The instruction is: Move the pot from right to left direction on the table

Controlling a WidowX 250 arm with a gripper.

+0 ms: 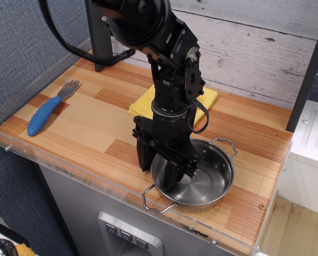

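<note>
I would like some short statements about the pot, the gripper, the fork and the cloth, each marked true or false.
1. The pot stands at the right of the table. True.
2. The gripper straddles the pot's left rim, one finger inside. True.
3. The fork lies inside the pot. False: it lies far left on the table.
4. The yellow cloth covers the pot. False: it lies behind it.
5. The pot holds food. False: it is empty.

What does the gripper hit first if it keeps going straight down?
Likely the pot: the gripper points down with its open jaws straddling the pot's left wall, one inside, one outside. Depth is unclear; the outer finger may meet the table.
</note>
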